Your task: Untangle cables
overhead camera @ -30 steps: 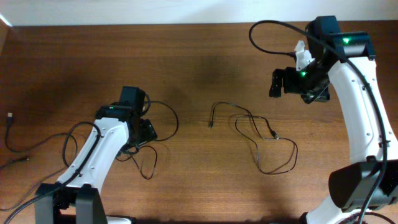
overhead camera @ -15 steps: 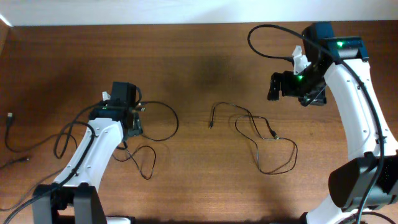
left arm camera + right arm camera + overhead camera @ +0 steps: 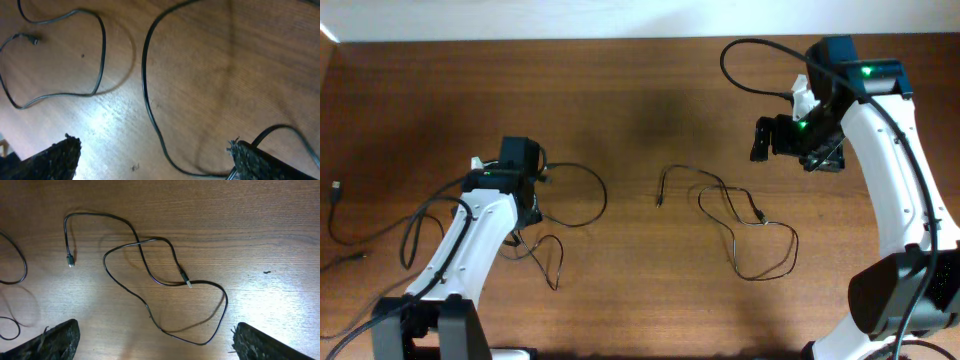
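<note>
A brown wooden table [image 3: 620, 100] is seen from above, with a white robot arm at each side. Thin black flexible cables lie on it in three places.

The middle cable [image 3: 761, 216] lies loose at the centre of the table. It curls into two open loops that cross over each other, with one small plug at its left end and another where the loops meet. The right pincer [image 3: 156, 329] hangs above it with its dark fingers spread wide and nothing between them, well apart from the cord.

The left cable [image 3: 604, 190] bends in a wide loop just beside the left arm, and a smaller loop trails below it. The left pincer [image 3: 155, 147] is also spread wide above the wood. In the left wrist view this cord runs down between the two fingers without touching them. A stretch of black cord reaches the right fingertip [image 3: 245, 155], but whether they touch cannot be told.

The edge cable [image 3: 334, 215] curves along the far left of the table, with a small plug at its upper end.
</note>
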`<state>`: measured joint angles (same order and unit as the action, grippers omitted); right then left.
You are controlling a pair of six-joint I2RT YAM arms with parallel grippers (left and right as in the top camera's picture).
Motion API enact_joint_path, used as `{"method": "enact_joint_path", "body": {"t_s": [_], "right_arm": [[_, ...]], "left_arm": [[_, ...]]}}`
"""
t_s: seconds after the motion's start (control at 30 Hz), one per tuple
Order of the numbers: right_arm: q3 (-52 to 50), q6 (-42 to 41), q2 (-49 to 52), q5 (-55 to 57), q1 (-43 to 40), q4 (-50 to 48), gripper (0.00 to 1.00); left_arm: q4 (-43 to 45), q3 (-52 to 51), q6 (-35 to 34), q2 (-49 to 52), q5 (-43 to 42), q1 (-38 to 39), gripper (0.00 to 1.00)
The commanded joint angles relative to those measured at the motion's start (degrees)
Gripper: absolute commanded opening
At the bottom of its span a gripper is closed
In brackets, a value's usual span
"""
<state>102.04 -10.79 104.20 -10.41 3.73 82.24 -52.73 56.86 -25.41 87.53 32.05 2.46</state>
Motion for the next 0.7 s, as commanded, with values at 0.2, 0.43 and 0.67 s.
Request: {"method": "enact_joint_path", "body": {"t_s": [0.2, 0.43, 0.67], "right_arm": [[-0.3, -0.6, 0.2, -0.3, 0.0, -0.2, 0.99], [-0.3, -0.6, 0.2, -0.3, 0.0, -0.3, 0.99], [-0.3, -0.6, 0.2, -0.3, 0.0, -0.6, 0.99]], "left_arm": [[16.5, -5.2, 15.3, -1.1, -16.5, -3.9, 1.00], [10.6, -6.4, 16.8, -10.1, -17.2, -3.9, 1.00], [19.2, -12.0, 13.3, -0.9, -12.3, -9.4, 0.99]]}}
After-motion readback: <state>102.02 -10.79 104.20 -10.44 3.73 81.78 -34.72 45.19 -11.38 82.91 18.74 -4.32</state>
